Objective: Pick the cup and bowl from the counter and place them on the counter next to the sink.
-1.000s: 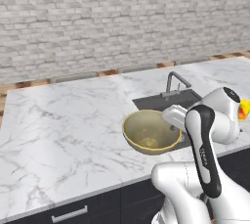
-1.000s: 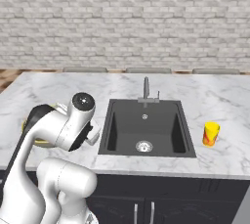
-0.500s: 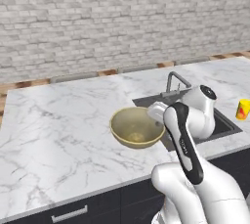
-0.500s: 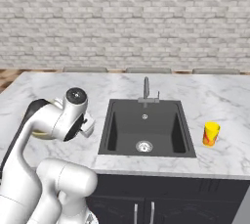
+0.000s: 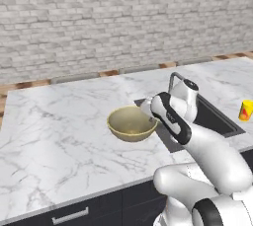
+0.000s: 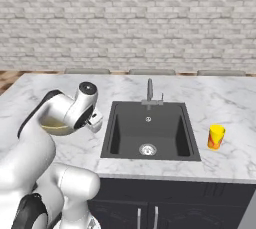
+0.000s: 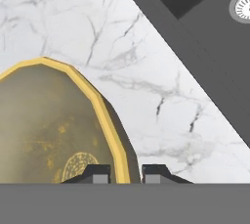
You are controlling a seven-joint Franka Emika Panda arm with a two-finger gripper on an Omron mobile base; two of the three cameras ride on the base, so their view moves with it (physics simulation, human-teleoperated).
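Left of sink (image 6: 147, 129), arm bent low, jaws (image 7: 125, 171) clamping bowl (image 5: 131, 123) rim.

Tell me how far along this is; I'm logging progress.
Done: the cup stands on the counter beside the sink. In hand: the gripper pinches the bowl rim, on the sink's other side. Left: set it down and let go.

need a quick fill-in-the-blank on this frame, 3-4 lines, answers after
1. The jaws are closed on the rim of the ____.
2. The cup stands on the counter to the ____ of the sink in the right base view.
3. The drain in the sink is ____ in shape.
4. The wall behind the counter is made of ____.

Answers: bowl; right; round; brick
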